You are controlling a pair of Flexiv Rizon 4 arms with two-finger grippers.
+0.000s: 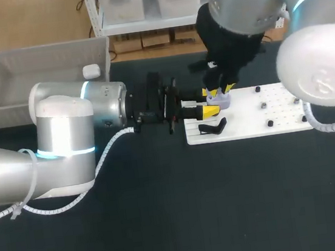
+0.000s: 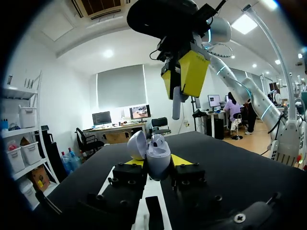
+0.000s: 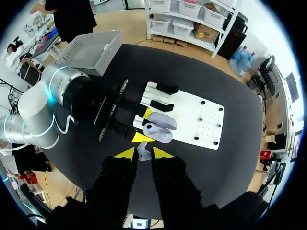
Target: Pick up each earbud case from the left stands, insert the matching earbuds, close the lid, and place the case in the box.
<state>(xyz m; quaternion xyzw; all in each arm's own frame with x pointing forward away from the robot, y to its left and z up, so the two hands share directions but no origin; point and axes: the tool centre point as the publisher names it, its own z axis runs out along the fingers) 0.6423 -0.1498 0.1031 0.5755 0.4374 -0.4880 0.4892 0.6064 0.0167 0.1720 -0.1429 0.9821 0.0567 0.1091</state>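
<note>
Resting on black table (image 1: 167, 223): white board (image 1: 253, 124), grey basket (image 1: 36, 53) apart.

Bright, even overhead light. Glare from ceiling panel (image 2: 245, 23) above right end effector (image 2: 180, 88). Matte dark worktop (image 1: 178, 216), shadows on it faint. Soft highlights on silver left arm (image 1: 63, 123) and right arm (image 1: 323, 72). Under right end effector, white board (image 1: 257, 111) bright, evenly lit.
</note>
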